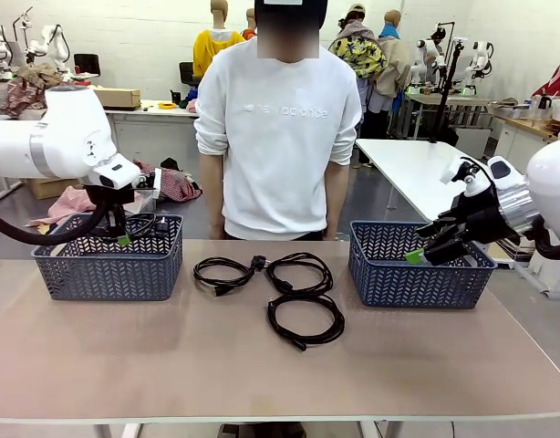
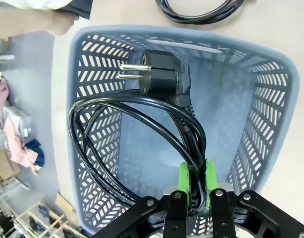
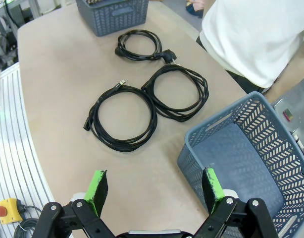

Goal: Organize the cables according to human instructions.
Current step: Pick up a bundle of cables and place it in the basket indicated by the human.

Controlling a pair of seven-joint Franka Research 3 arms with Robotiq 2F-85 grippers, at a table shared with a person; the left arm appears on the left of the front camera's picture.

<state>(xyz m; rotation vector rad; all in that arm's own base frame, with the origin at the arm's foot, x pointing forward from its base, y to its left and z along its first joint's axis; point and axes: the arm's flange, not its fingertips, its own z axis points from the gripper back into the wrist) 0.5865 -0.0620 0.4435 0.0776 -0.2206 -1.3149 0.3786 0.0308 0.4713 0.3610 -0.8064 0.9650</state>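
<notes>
Left gripper (image 2: 196, 173): narrow, pinching one coiled cable (image 2: 164, 77), which hangs ahead of its pads inside the left basket (image 2: 271, 109). Step: depositing. Next, probably: release, then lift clear. Right gripper (image 3: 155, 187): wide, empty; three loose cables (image 3: 125, 144) lie beyond its fingers.

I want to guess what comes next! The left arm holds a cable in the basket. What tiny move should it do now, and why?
Probably open the left gripper and let go. Its green pads pinch the cable, whose coil and plug already hang inside the left basket, so it should drop in. Three more cables wait on the table.
</notes>
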